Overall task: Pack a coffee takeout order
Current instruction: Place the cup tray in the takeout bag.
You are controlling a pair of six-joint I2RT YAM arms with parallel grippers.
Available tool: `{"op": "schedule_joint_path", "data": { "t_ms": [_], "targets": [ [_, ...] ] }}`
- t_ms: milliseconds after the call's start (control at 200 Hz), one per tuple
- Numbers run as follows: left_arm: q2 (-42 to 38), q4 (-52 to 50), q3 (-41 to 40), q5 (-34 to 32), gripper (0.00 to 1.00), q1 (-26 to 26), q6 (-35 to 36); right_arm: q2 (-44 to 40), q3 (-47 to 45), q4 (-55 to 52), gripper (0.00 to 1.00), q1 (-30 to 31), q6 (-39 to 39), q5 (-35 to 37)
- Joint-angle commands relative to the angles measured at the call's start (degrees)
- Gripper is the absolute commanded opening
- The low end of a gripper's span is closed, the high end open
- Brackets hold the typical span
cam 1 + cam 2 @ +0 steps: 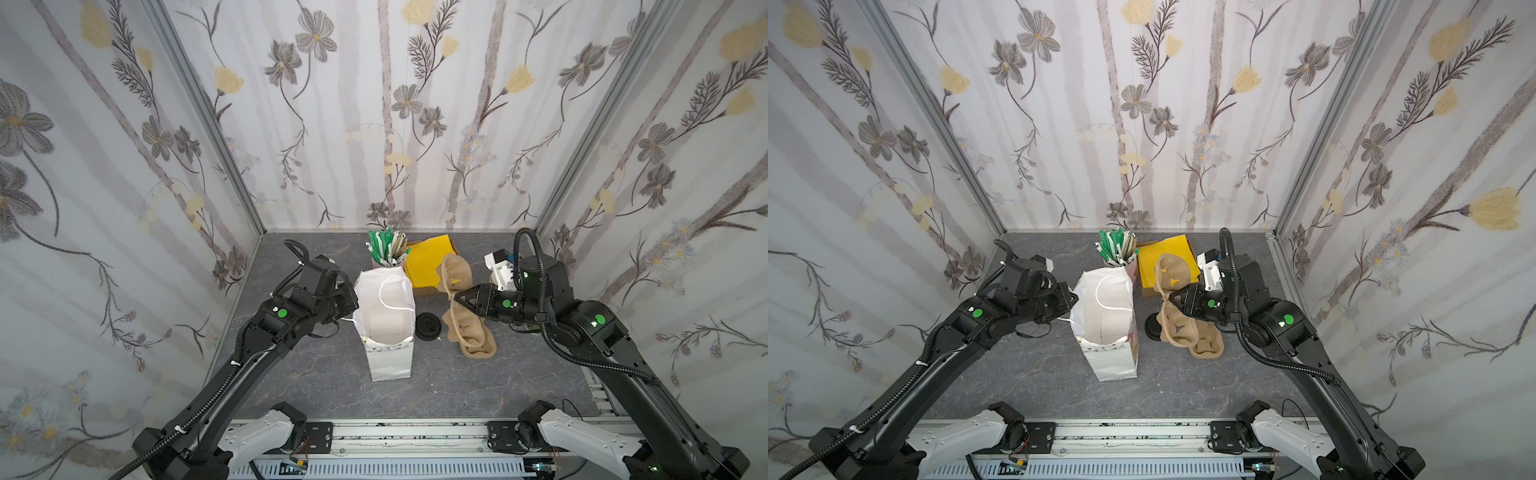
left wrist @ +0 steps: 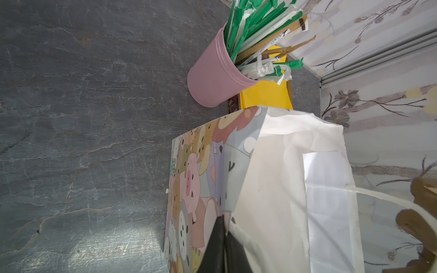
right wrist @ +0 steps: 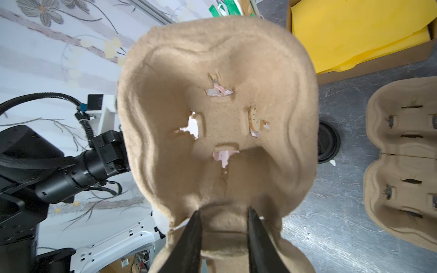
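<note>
in both top views the bag (image 1: 390,361) stands open on the table (image 1: 291,382) and looks empty. my left jaws are pinched shut on its rim. my right jaws grip a pulp carrier (image 1: 455,268), lifted beside it. napkins (image 1: 424,262) and sticks (image 1: 388,248) sit at the back. i see no green cup, only a black lid (image 1: 428,327).

left wrist: jaws closed on the bag's edge.

right wrist: jaws narrowed on the carrier's middle, with a second carrier (image 3: 402,153) on the table beyond.

packing, i judge, has barely begun.
</note>
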Motion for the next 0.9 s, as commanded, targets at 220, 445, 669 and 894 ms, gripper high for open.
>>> {"op": "schedule_joint_path", "data": {
  "t_ms": [220, 445, 669, 894],
  "targets": [
    [0.40, 3.31, 0.06, -1.70, 0.00, -0.99, -1.52, 6.82, 10.40, 6.93, 0.30, 9.72, 9.50, 2.19],
    [-0.04, 4.39, -0.25, -0.03, 0.00, -0.97, -2.16, 12.43, 12.31, 19.19, 0.30, 18.01, 16.00, 1.84],
    [-1.05, 5.04, -0.85, 0.34, 0.00, -0.89, -3.16, 18.97, 13.84, 26.29, 0.30, 21.08, 17.78, 0.42],
    [-2.27, 5.73, -2.79, 0.79, 0.00, -0.92, -4.51, 22.57, 13.12, 30.27, 0.30, 21.13, 18.04, 0.46]
  ]
}}
